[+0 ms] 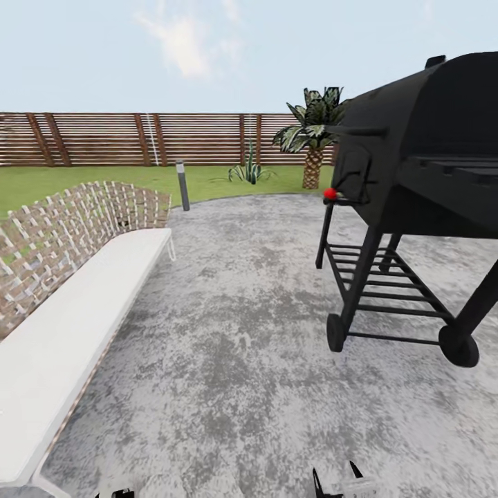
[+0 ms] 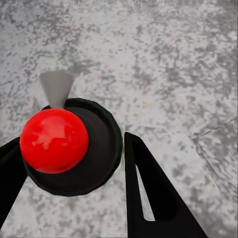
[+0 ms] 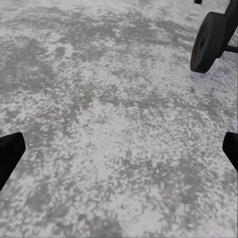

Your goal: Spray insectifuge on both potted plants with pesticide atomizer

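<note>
Standing on the grey paved patio (image 1: pixel 242 332) between a white bench (image 1: pixel 76 325) at the left and a black grill (image 1: pixel 415 180) at the right, the robot carries the pesticide atomizer: the left gripper (image 2: pixel 69 198) holds it, a red ball on a black disc (image 2: pixel 54 141) showing between the fingers, the right gripper (image 3: pixel 119 153) gapes wide over bare paving. Reaching the plants comes first, so moving slowly toward the far lawn (image 1: pixel 69 181) and fence (image 1: pixel 124 138) seems wise. The atomizer is visible in the left gripper, and whether the spiky plant (image 1: pixel 249 170) sits potted is too small to tell.
</note>
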You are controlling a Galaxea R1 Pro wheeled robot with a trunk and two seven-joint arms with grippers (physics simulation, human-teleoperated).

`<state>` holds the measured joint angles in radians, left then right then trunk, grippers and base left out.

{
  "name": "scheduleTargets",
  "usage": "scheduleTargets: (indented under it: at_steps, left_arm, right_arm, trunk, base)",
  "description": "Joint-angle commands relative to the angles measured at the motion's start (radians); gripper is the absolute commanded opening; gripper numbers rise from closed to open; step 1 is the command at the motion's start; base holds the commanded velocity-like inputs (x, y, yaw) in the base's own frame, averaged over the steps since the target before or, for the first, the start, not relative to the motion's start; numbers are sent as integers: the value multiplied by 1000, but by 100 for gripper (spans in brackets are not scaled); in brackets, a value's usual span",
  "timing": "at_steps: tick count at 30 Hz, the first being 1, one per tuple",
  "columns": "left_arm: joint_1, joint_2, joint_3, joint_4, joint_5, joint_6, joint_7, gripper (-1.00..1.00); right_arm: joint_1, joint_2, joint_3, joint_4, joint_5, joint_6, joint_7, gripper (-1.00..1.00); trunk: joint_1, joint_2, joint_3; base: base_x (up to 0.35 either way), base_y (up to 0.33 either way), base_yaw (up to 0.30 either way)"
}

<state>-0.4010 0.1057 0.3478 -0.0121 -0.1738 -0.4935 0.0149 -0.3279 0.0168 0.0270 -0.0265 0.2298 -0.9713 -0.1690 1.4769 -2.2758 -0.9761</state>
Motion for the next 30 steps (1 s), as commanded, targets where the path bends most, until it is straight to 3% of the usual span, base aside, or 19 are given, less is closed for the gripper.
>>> scheduleTargets:
  at_steps: [1, 7, 30]
  left_arm:
    - [-1, 0, 8, 1, -10, -3, 2, -100]
    - [-1, 0, 8, 1, -10, -3, 2, -100]
    - [-1, 0, 8, 1, -10, -3, 2, -100]
  right_arm:
    - [0, 0, 3, 0, 8, -1, -10, 100]
    - [0, 0, 2, 0, 8, -1, -10, 100]
    - [0, 0, 3, 1, 8, -1, -10, 100]
  trunk:
    - [0, 0, -1]
    - [0, 0, -1]
    - [0, 0, -1]
  base:
    - [340, 0, 265]
    - [340, 0, 183]
    - [340, 0, 3]
